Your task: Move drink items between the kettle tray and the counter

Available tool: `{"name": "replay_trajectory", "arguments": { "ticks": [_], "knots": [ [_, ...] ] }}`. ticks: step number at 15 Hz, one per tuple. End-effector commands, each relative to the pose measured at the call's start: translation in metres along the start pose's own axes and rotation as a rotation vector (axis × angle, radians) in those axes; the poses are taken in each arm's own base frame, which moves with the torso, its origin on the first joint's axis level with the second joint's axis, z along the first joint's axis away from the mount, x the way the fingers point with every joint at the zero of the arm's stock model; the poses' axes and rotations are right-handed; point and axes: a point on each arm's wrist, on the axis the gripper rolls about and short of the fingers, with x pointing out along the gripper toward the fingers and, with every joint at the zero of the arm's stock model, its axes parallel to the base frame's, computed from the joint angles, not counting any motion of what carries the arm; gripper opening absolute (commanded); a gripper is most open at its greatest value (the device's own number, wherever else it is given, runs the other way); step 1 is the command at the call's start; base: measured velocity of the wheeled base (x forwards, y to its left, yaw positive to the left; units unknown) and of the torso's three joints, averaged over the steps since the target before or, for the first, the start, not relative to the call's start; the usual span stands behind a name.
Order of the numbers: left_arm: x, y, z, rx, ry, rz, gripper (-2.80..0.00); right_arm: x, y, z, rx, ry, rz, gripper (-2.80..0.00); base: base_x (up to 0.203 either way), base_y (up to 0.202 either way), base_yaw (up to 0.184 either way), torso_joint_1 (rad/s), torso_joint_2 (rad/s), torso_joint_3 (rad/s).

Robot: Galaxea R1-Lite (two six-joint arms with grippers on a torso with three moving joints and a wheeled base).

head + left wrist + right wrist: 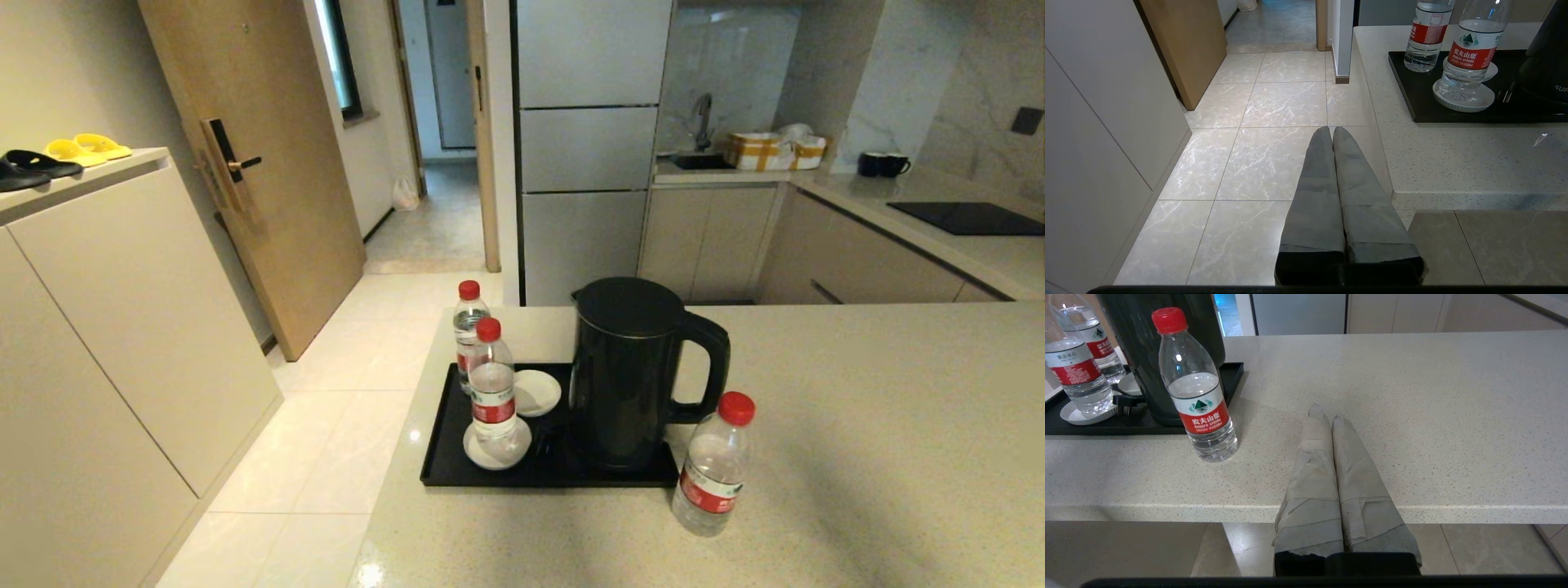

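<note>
One water bottle [712,467] [1198,392] stands on the beige counter [857,457] just off the right front corner of the black kettle tray [441,457]. Two more bottles stand in the tray: one [492,384] [1470,53] on a white saucer, one [469,322] [1427,34] behind it at the tray's far left. The black kettle [633,371] stands in the tray's right half. My left gripper [1332,130] is shut and empty, held over the floor off the counter's left edge. My right gripper [1327,416] is shut and empty at the counter's near edge, right of the lone bottle. Neither arm shows in the head view.
A second white saucer [536,392] lies in the tray beside the kettle, and the kettle's plug [1122,405] lies in front of it. A cream cabinet [98,310] with slippers stands far left. A black hob [967,217] sits on the far right worktop.
</note>
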Motion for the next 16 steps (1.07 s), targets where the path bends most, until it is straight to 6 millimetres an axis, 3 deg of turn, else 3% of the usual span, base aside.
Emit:
{"name": "replay_trajectory", "arguments": {
  "ticks": [1, 16],
  "knots": [
    [0.0001, 0.0, 0.0, 0.001, 0.002, 0.0, -2.8, 0.0, 0.0, -0.0001, -0.001, 0.001, 0.0, -2.8, 0.0, 0.0, 0.0, 0.0, 0.0, 0.0],
    [0.0001, 0.0, 0.0001, 0.001, 0.0, -0.001, -2.8, 0.0001, -0.0001, -0.0004, 0.024, 0.001, -0.003, -2.8, 0.0, 0.0, 0.0, 0.0, 0.0, 0.0]
  ]
}}
